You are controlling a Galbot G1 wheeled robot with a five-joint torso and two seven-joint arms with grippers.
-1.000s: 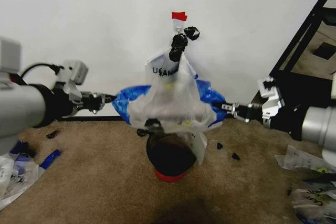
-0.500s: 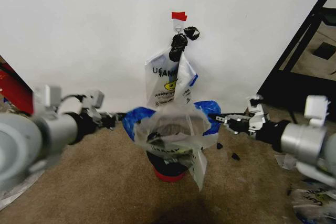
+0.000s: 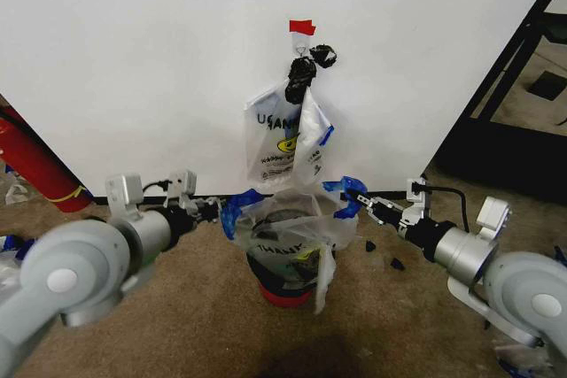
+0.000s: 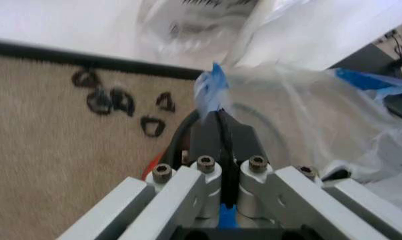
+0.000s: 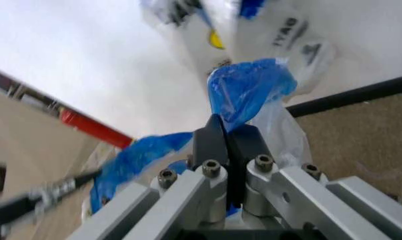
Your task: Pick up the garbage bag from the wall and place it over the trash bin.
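Currently the garbage bag [image 3: 288,232] is stretched open between the two pincers, directly above the trash bin [image 3: 285,276]. The left pincer [image 3: 215,210] is clamped tight on the blue edge at the bag's left side; its wrist view shows the fingers pressed together with blue plastic pinched between them and rising past the tips. The right pincer [image 3: 359,198] is likewise clamped on the blue edge at the bag's right side, with a bunch of blue film [image 5: 250,90] standing out beyond its fingers.

The deciding relation: the bag's mouth runs side to side, from one pincer to the other, and the bin sits below and between them, roughly midway. Neither arm is clearly nearer; both stand just outside the bin's rim on opposite sides. The body of the bag already sags down around the bin's upper part, and a loose flap hangs down the bin's front towards the red base.

A second printed bag [image 3: 285,135] hangs on the wall [image 3: 133,59] behind, above both pincers, under a black knot [image 3: 306,64] and a red tape strip [image 3: 302,27].

Judgement: the mouth appears wide enough to pass over the rim, so the fitting depends on both pincers lowering evenly. A slack rear edge could catch.
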